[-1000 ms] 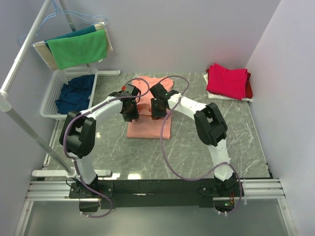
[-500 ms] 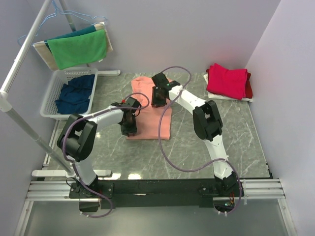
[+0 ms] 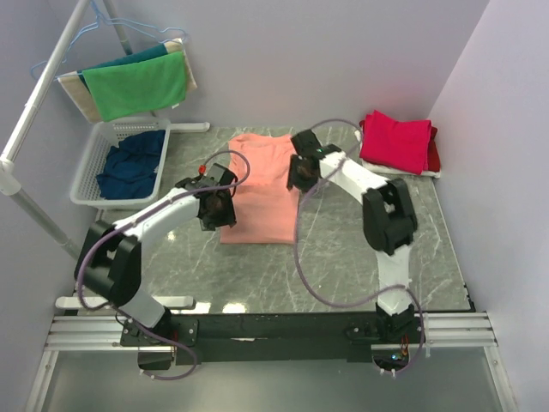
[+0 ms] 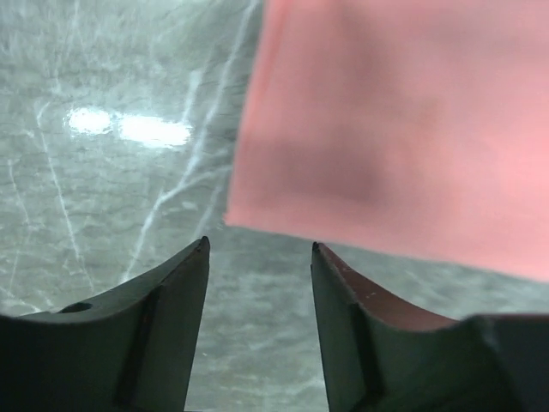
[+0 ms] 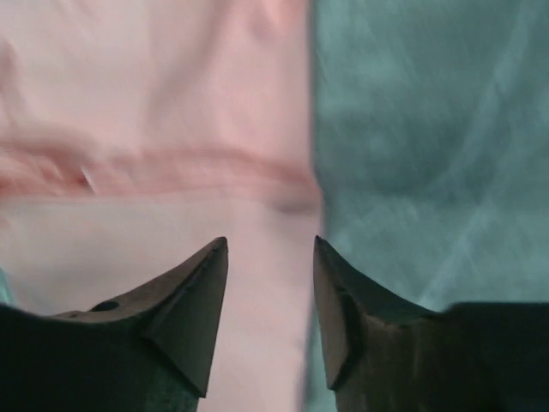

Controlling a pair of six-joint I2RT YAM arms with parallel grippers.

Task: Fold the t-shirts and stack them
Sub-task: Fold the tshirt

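I see left gripper (image 4: 260, 247) at salmon t-shirt (image 3: 262, 184) 8 o'clock corner | right gripper (image 5: 270, 243) at 2 o'clock edge | jaws spread, empty, likely flanking for next fold

**What I can't make out from here**

My right wrist view is smeared: the salmon t-shirt (image 5: 129, 103) runs off the top and left edges, and a darker band across it could be a seam or a fold. The left wrist view cuts that shirt at top and right. The left fingers (image 4: 154, 343) and right fingers (image 5: 171, 343) lose their bases at the bottom edge. From above, the right arm (image 3: 356, 178) covers part of the shirt's right edge. The crimson t-shirt (image 3: 395, 142) buries most of the red one (image 3: 433, 154). The navy heap (image 3: 129, 167) in the basket (image 3: 86, 176) is too crumpled to count.
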